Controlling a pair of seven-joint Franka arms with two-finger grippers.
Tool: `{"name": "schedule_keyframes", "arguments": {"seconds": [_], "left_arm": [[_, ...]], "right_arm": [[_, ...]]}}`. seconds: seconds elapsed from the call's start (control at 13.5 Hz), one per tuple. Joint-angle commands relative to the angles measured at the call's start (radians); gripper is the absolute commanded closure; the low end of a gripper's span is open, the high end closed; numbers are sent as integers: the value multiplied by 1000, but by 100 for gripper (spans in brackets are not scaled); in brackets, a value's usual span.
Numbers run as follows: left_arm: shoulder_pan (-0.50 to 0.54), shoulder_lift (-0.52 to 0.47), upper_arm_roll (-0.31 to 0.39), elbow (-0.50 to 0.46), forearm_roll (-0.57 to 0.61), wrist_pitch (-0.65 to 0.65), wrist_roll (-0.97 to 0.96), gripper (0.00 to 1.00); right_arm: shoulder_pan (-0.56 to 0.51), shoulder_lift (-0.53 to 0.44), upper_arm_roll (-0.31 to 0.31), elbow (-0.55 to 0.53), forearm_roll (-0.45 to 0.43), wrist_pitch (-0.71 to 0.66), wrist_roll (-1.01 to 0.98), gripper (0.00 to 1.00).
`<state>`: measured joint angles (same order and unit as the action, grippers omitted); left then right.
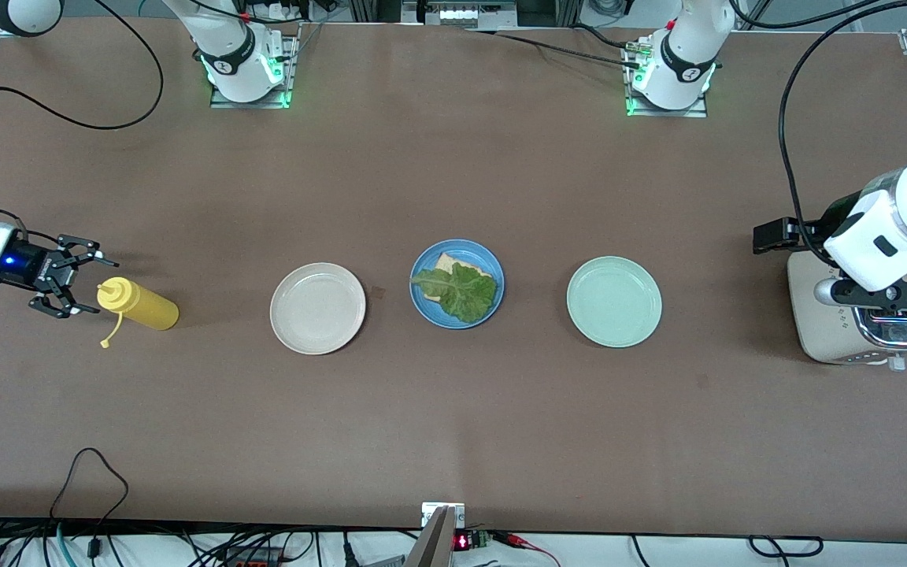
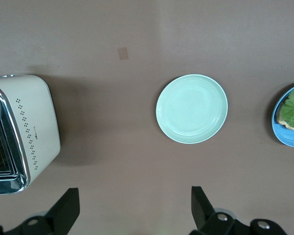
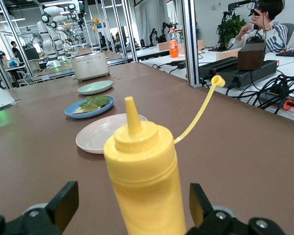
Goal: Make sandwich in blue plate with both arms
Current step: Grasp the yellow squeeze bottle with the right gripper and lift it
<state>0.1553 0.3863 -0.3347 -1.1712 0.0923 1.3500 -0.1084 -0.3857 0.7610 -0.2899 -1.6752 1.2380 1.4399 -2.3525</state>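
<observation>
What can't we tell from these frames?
- Toaster slots: front view, the left arm covers them; left wrist view cuts them off at its edge.
- Bread under lettuce on the blue plate: mostly covered.
- Left tool: only fingertips visible.

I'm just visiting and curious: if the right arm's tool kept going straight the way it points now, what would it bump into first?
Most likely the yellow squeeze bottle. The right tool is open and low at the right arm's end of the table, and the bottle stands directly ahead of its fingers, very close.
</observation>
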Motion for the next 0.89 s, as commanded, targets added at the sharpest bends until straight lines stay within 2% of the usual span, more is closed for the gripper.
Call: {"name": "schedule_keyframes", "arguments": {"seconds": [0.0, 0.22, 0.52, 0.81], "left_arm": [[0, -9, 0, 10, -22, -15, -2, 0], [-3, -9, 0, 12, -22, -14, -2, 0], [1, -9, 0, 12, -22, -14, -2, 0], [0, -9, 0, 12, -22, -14, -2, 0]], "right_arm": [[-15, 29, 12, 26, 17, -26, -27, 0], [-18, 50, 46, 29, 34, -27, -28, 0], [-4, 64, 49, 31, 66, -24, -28, 0], [-2, 121, 51, 89, 101, -26, -53, 0]]}}
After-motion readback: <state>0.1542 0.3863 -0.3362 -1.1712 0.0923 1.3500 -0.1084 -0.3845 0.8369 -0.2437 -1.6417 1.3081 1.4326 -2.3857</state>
